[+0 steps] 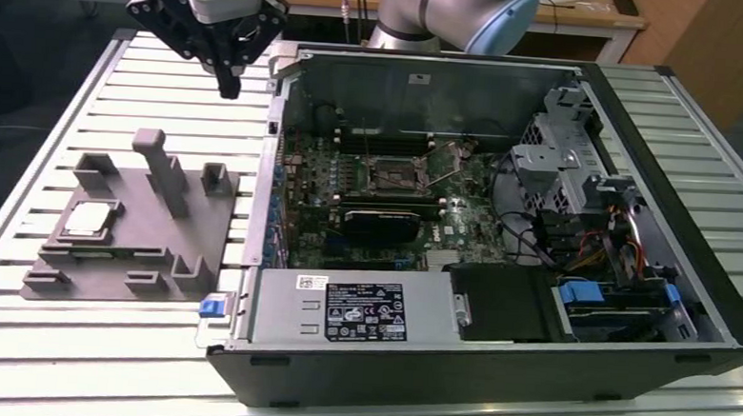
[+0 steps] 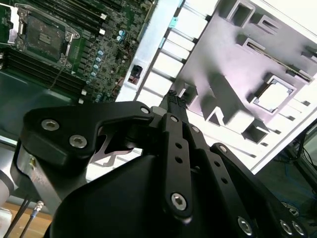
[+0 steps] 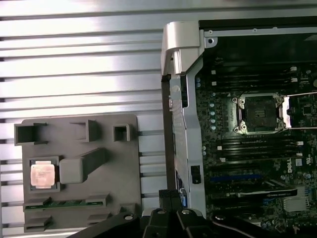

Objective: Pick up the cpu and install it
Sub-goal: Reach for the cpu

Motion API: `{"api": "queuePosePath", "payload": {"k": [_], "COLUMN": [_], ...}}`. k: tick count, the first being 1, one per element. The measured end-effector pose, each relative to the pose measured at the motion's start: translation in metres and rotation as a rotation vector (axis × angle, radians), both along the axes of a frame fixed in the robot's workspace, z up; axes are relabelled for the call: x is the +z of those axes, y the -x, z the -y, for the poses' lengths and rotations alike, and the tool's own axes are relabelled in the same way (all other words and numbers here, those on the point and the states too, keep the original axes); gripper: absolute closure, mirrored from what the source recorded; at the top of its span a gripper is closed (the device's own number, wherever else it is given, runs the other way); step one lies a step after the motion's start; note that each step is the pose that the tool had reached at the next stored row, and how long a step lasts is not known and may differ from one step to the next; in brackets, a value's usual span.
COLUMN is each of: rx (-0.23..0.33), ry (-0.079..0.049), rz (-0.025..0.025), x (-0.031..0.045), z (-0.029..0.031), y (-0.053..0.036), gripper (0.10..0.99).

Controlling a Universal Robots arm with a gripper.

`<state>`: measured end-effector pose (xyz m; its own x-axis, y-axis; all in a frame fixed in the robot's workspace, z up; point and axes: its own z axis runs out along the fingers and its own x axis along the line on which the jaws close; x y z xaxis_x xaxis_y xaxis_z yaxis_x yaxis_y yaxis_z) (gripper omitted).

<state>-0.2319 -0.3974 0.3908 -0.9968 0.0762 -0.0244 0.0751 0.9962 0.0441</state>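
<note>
The cpu [image 1: 88, 220] lies flat in a recess of the fixture [image 1: 141, 239], on its side toward the exterior view's left. The gripper [image 1: 229, 88] hangs beyond the fixture's far end, well apart from the cpu — fingers pressed together, gripping nothing. On the fixture's other side stands the open case [image 1: 491, 372], socket [image 1: 392, 176] inside.

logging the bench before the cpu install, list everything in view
small square silvery-topped cpu: one, silver, in a fixture recess
grey plastic fixture block: one, grey, on table, exterior view's left of case
open black computer case: one, black, on table
green motherboard: one, green, inside case
black square socket frame: one, black, on motherboard
slatted metal table: one, silver, under everything
robot arm: one, silver and blue, beyond case
black gripper: one, black, shut and empty, above table beyond fixture
</note>
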Motion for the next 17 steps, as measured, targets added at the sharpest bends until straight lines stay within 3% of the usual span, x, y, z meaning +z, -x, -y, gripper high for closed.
{"api": "queuePosePath", "payload": {"k": [17], "rx": [0.0], "ry": [0.0], "rz": [0.0], "x": [-0.0018], "z": [0.0], "y": [0.023], "gripper": [0.98]}}
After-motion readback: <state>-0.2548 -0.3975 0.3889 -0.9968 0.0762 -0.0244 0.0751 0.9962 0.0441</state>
